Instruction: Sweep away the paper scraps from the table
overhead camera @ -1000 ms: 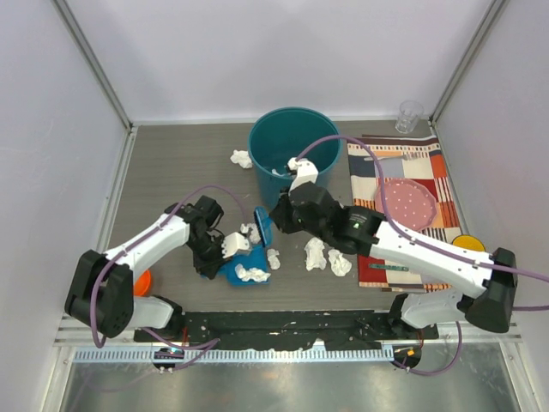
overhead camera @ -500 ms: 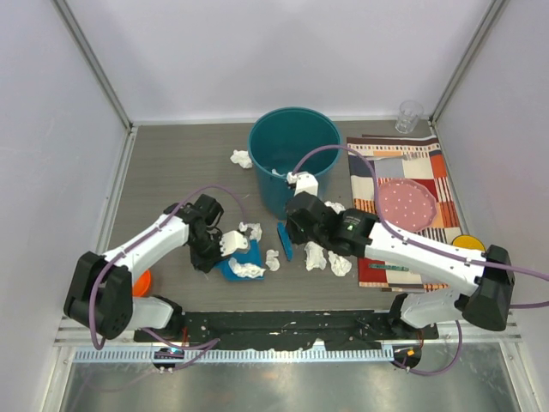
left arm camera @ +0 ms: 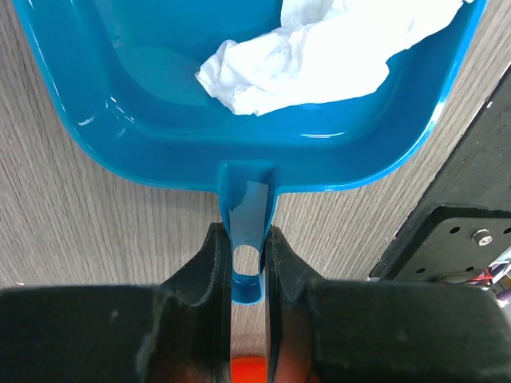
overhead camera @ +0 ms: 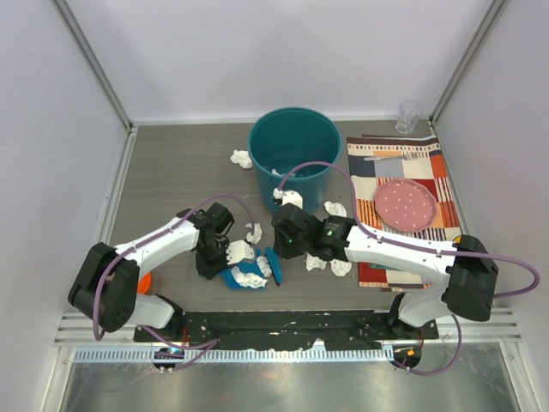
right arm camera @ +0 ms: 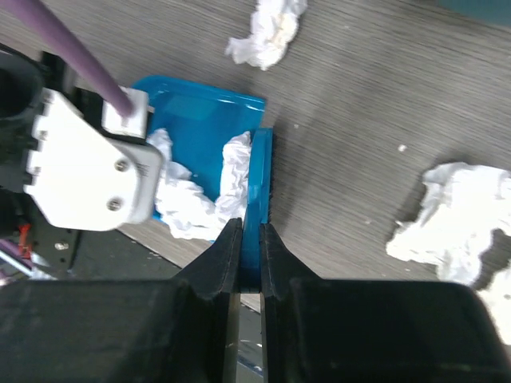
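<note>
The dark wood-grain surface (overhead camera: 171,172) carries a teal bin (overhead camera: 319,187) at its far middle; a speck of white shows inside, low against the bin's near-left wall, and I cannot tell what it is. Right of the bin lies a striped placemat (overhead camera: 429,167) with a pink plate (overhead camera: 405,204) on it and a clear glass (overhead camera: 410,115) just beyond its far edge. Near the middle, a blue dustpan (overhead camera: 244,276) (left arm camera: 160,120) (right arm camera: 204,112) rests flat on the surface with crumpled paper scraps (overhead camera: 251,273) (left arm camera: 319,56) (right arm camera: 192,199) heaped inside. The left tool (overhead camera: 225,257) (left arm camera: 243,239) is pinching the dustpan's handle (left arm camera: 246,263). The right tool (overhead camera: 279,249) (right arm camera: 250,239) is pressed onto a thin blue brush (overhead camera: 272,262) (right arm camera: 257,199), which stands on edge at the pan's open right lip, touching the wads inside. Other scraps lie loose on the surface: one far left of the bin (overhead camera: 242,158), one just beyond the pan (overhead camera: 255,233) (right arm camera: 267,28), one near the bin's right side (overhead camera: 334,208), and two right of the brush (overhead camera: 317,261) (right arm camera: 451,211).
</note>
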Available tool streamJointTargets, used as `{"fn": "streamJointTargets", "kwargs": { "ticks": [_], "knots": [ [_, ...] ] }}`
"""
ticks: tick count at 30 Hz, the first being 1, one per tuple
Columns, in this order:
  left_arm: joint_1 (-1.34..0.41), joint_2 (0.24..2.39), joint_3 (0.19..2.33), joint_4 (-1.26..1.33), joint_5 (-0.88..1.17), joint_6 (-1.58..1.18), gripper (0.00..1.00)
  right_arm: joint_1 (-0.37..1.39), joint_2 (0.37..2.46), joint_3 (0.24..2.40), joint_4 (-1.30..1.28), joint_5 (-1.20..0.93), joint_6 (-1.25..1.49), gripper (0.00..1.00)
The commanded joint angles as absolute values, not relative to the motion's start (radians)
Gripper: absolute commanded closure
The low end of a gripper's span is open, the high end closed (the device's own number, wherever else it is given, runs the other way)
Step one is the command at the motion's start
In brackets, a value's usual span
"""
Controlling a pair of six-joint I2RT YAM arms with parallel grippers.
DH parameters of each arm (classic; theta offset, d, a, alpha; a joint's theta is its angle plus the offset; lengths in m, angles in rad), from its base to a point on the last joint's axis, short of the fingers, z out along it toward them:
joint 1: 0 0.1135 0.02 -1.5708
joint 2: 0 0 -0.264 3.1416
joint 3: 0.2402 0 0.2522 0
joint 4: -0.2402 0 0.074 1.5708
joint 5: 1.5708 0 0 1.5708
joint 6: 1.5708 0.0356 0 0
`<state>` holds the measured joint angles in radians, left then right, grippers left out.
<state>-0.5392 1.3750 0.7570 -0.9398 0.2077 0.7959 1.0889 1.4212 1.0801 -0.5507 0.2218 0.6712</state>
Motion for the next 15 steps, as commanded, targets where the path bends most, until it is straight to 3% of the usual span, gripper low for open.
{"fn": "streamJointTargets", "kwargs": {
  "ticks": [1, 9, 15],
  "knots": [
    [-0.564, 1.391, 0.759, -0.894, 0.192, 0.756, 1.00, 1.083, 1.391, 1.066, -0.368, 0.150, 0.726, 0.99],
    [-0.566, 1.414, 0.787, -0.847, 0.248, 0.721, 1.00, 1.080, 1.397, 1.048, -0.278, 0.077, 0.739, 0.99],
    [-0.540, 1.324, 0.782, -0.833, 0.368, 0.721, 1.00, 1.077, 1.307, 1.112, -0.418, 0.239, 0.681, 0.99]
  ]
}}
